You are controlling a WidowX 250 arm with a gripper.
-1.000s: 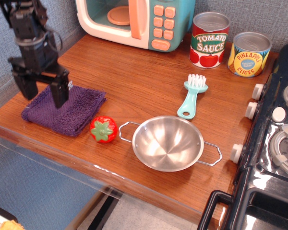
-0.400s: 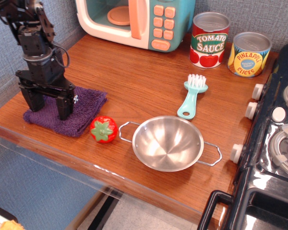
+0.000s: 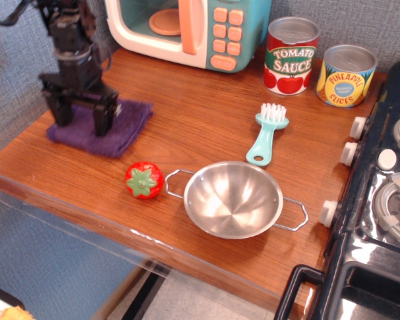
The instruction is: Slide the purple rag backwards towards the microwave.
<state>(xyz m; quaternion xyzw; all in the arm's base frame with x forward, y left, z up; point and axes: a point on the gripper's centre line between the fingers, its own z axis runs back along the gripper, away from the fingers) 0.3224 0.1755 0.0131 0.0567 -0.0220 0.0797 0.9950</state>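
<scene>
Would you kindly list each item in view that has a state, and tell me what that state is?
gripper: jaws open, tips pressed down on the rag
purple rag: flat on the counter, apart from the tomato
microwave: door shut, plate inside
steel bowl: upright, empty
tomato sauce can: upright
pineapple can: upright
brush: lying flat, bristles toward the cans
toy tomato: stem side facing the camera

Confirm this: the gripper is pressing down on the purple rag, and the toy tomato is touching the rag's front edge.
Not quite. The gripper does sit on the purple rag, fingers spread, but the toy tomato is not touching it. The observation.image view shows bare wood of the table between the tomato and the rag's front edge.
</scene>
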